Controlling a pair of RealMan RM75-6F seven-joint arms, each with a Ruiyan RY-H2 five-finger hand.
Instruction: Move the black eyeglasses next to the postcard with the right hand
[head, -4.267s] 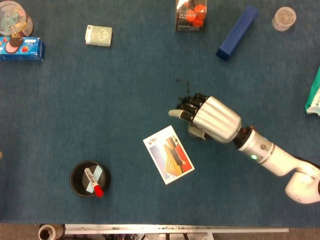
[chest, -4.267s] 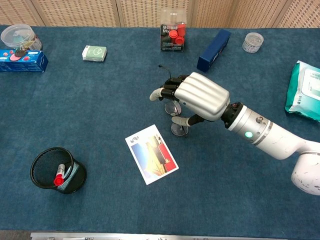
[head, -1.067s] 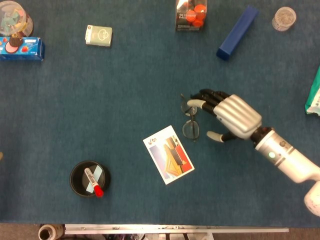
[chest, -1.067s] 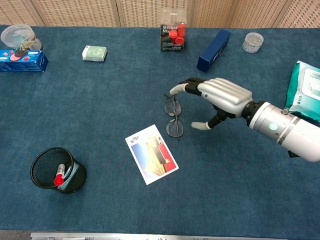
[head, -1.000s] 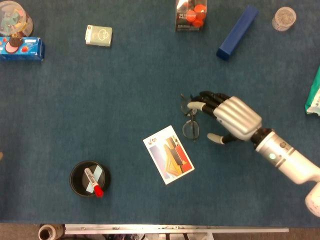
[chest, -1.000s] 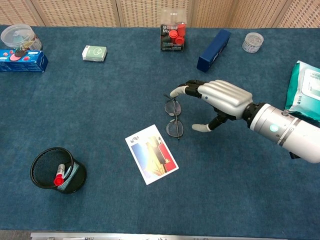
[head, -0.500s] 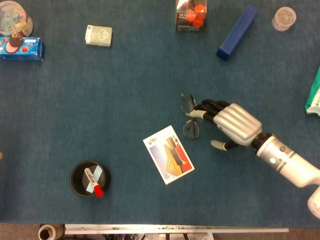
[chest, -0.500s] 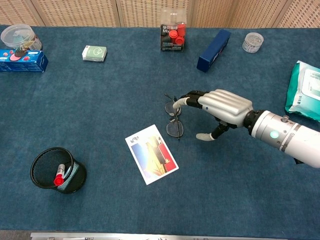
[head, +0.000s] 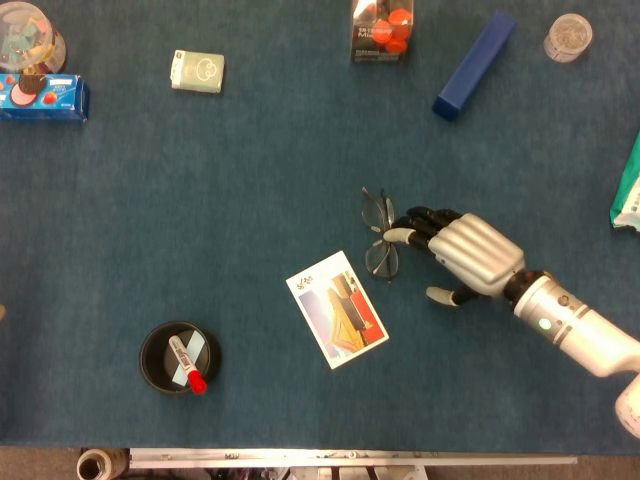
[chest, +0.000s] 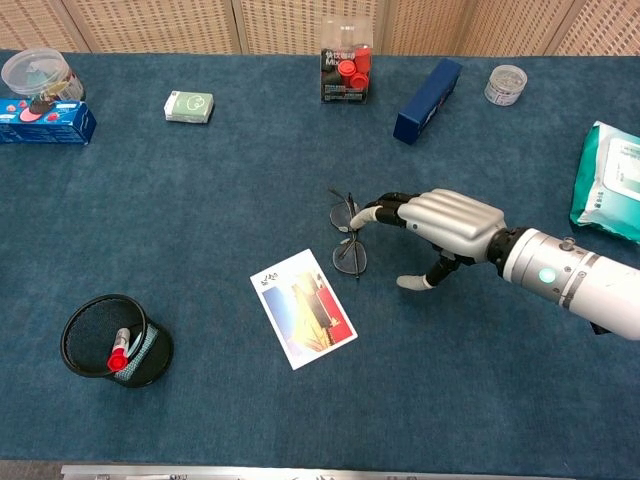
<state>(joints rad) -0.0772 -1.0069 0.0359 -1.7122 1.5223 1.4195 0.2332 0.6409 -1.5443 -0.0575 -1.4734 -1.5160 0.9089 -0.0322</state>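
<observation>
In the black mesh cup (head: 178, 357), a red-capped marker (head: 186, 365); right hand (head: 460, 252) fingers (head: 400, 236) spread, empty, by eyeglasses (head: 379, 236).

The table (chest: 200, 200) is covered in matt blue cloth with a felt-like nap. The right hand (chest: 450, 225) has a glossy silver shell and dark fingers (chest: 385, 200). The postcard (chest: 303, 322) is smooth printed paper.

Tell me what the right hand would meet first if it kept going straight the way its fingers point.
The black wire-rimmed eyeglasses: the silver right hand points left across the blue cloth table, fingertips already at the frame, possibly touching. Beyond them the line looks free; the postcard lies nearer the front edge.
</observation>
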